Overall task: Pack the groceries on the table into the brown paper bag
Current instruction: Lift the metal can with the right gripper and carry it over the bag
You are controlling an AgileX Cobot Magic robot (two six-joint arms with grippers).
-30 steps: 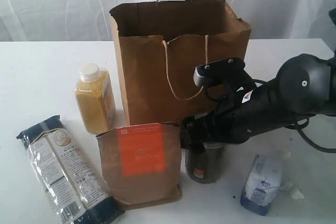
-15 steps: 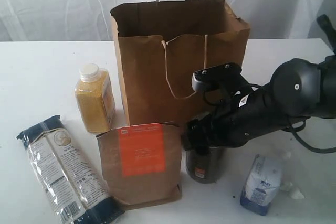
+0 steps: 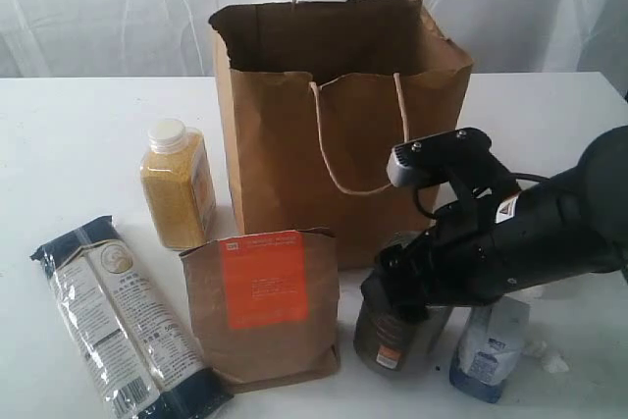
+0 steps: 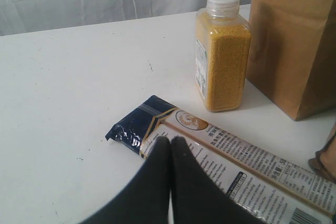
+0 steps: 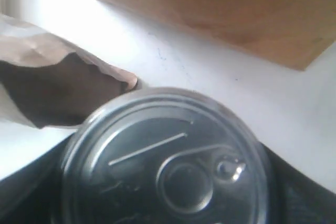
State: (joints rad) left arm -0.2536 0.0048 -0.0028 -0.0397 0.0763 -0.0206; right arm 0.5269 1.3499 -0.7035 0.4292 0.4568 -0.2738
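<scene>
On the white table [image 3: 78, 125], just in front of the brown paper bag [image 3: 294, 144], the right gripper [image 3: 402, 291] reaches down over the pull-tab can [image 3: 388, 340]; its dark fingers sit on either side of the can's upper rim, and the right wrist view shows the lid and ring-pull filling the space between them, so I judge the jaws closed on the can. The can leans slightly rather than standing square, which fits a grasp taken from above and a little to one side; whether its base has left the tabletop I cannot tell. A hold near the top makes sense, since the can has to rise higher than the bag's tall open mouth before it can go in.

The bag stands upright with its mouth open and its cord handles hanging clear, ready to receive things from above. The brown orange-labelled pouch [image 3: 260, 306] stands just beside the can, close enough to be nudged as the can comes away; the small blue-white packet [image 3: 488, 345] lies on the other side, partly behind the arm. The yellow-grain bottle [image 3: 179, 188] stands upright near the bag's left side; the long noodle packet [image 3: 118, 316] lies flat at the front.

The left gripper [image 4: 170, 145] has its fingertips pressed together and holds nothing; it hangs short of the noodle packet, out of the right arm's way.
</scene>
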